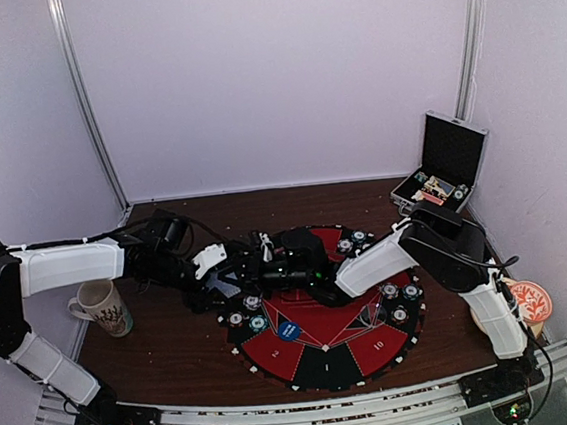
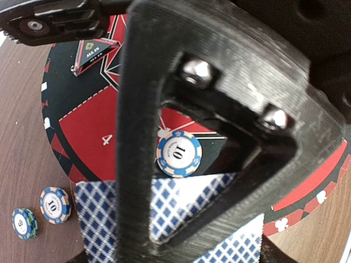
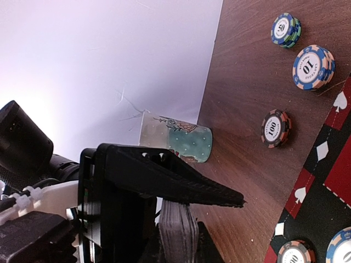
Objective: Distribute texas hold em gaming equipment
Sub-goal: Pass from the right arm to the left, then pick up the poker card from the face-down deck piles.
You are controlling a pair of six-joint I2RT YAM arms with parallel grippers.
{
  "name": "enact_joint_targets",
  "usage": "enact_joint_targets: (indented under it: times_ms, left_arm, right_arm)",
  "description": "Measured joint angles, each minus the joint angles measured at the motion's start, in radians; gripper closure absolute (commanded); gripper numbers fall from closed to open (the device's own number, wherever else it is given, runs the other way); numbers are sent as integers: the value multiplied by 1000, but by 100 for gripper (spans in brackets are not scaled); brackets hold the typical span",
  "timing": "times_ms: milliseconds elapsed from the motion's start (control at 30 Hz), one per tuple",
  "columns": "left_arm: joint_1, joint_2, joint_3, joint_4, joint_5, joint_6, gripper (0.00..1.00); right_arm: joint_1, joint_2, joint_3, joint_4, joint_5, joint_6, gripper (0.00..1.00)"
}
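One patterned mug (image 1: 102,308) stands well left of the round mat (image 1: 324,367) and is no part of the deal. At the mat's left rim a cluster of poker chips (image 1: 257,323) lies set out, with a blue button disc (image 1: 289,329) just inside on the mat. Over the mat's far-left part the left gripper (image 1: 258,257) reaches toward the deck of cards (image 3: 176,233). Diamond-backed cards show along the bottom of its wrist view beside one finger, but I cannot tell whether its fingers pinch a card. The right gripper (image 1: 297,265), above the mat's middle, has its fingers drawn narrow on that deck. More chips (image 1: 400,314) sit at the mat's right and far rims. Chips seem largely placed; no dealt card shows on the mat, so dealing likely remains. Right of the mat, the case (image 1: 445,167) stands open.
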Motion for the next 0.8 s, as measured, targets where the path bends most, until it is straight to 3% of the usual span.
enact_joint_targets:
  times_ms: [100,233,433,600,800]
  left_arm:
    - [0,0,0,0,7,0,24]
    - [0,0,0,0,10,2,27]
    - [0,0,-1,2,16,1,38]
    - [0,0,-3,3,25,-8,54]
    - [0,0,-4,6,26,-8,58]
  right_arm:
    - [-4,0,-10,19,0,8,100]
    - [-4,0,-23,28,0,18,100]
    - [-7,0,-26,41,0,21,100]
    - [-8,0,-38,51,1,14,100]
    - [-9,0,-38,51,0,11,75]
